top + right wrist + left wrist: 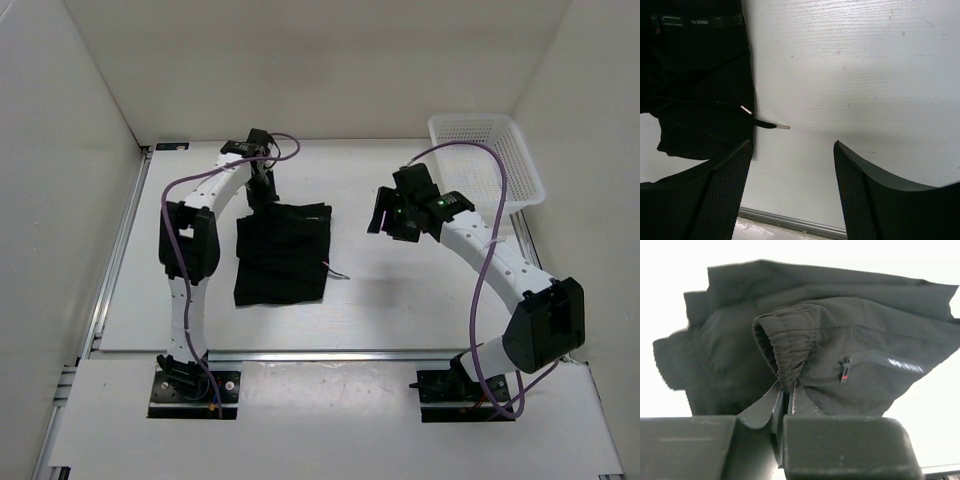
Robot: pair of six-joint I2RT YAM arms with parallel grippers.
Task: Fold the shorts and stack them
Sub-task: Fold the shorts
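One pair of black shorts (283, 255) is laid folded left of the desk's middle, about midway between the near and far edges. The cloth is matte, with a zip pocket and a white-tipped drawstring (782, 127) trailing off the right side. The bunched elastic waistband is clamped in the left gripper (786, 392) at the shorts' far edge. The right gripper (792, 190) is spread wide, grasping nothing, over the bare white desk (400, 300) just right of the shorts. A white mesh basket (528, 178) is set at the far right corner. White walls (330, 70) enclose three sides.
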